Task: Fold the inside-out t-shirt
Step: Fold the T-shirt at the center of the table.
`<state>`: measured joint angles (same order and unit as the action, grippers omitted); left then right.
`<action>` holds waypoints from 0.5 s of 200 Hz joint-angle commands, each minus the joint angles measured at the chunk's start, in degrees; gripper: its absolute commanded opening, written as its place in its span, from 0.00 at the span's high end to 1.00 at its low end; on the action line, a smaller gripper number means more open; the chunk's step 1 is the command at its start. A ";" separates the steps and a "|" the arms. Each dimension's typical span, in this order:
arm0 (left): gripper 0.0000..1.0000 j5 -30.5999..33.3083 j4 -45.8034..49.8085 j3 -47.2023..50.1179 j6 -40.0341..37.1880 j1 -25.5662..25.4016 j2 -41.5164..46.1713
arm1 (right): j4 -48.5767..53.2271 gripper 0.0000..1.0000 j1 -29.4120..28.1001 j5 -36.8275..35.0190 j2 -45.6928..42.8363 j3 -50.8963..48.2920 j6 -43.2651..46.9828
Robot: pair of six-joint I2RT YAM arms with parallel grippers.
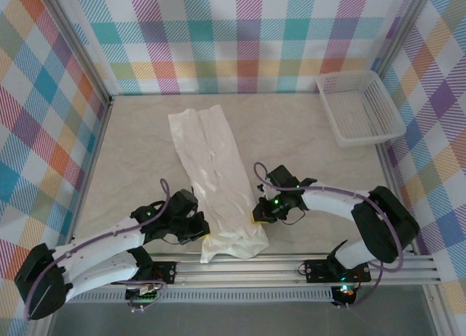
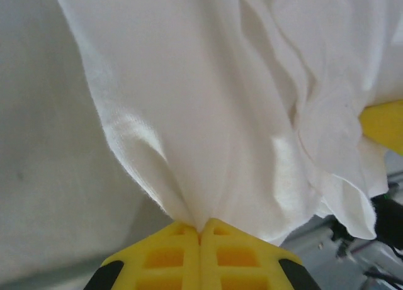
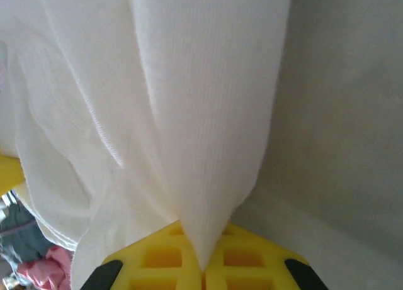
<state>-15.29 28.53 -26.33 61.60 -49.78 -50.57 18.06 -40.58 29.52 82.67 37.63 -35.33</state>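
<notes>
The bench (image 1: 298, 135) is walled on the left, far and right sides by plaid panels (image 1: 240, 37), and a metal rail (image 1: 291, 264) closes the near edge. Bare surface lies open on both sides of the cloth, a narrower band toward the left wall and a broader stretch on the right, up to the white mesh basket (image 1: 362, 108) in the far right corner, well apart from everything else.

The inside-out t-shirt (image 1: 211, 168) lies as a long narrow strip down the middle of the bench, slanting from far left to near right. Its far end is flat, and its near end is bunched over the edge of the rail.

That near end sits between my two arms. The left gripper (image 1: 199, 231) meets the strip's left edge and the right gripper (image 1: 259, 213) meets its right edge, both low and close to the rail.

From the left wrist, the left gripper (image 2: 200, 233) has its jaws pressed together on a pleat of the shirt (image 2: 214, 114) — the fabric fans upward from the pinch. The right wrist shows the same. The right gripper (image 3: 201, 246) has its jaws clamped on a fold of white cloth (image 3: 189, 114) that narrows to a point between them, with bare bench to its right.
</notes>
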 commanded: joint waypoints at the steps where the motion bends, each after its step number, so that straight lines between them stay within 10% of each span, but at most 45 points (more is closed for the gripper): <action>1: 1.00 2.54 5.80 0.89 7.27 -2.95 4.77 | 4.97 0.97 -1.34 0.77 -3.48 0.94 -0.93; 39: 1.00 10.79 13.24 -7.47 3.24 -0.04 6.90 | 9.09 0.97 -1.25 -4.65 -4.14 11.62 1.31; 100: 1.00 7.79 6.46 -26.14 -17.93 25.59 -6.04 | 9.60 0.99 3.29 -14.00 13.02 41.51 11.52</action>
<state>-7.60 38.54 -44.36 55.75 -30.72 -49.45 27.88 -39.75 19.55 89.10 70.39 -28.97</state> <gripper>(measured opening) 0.049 0.057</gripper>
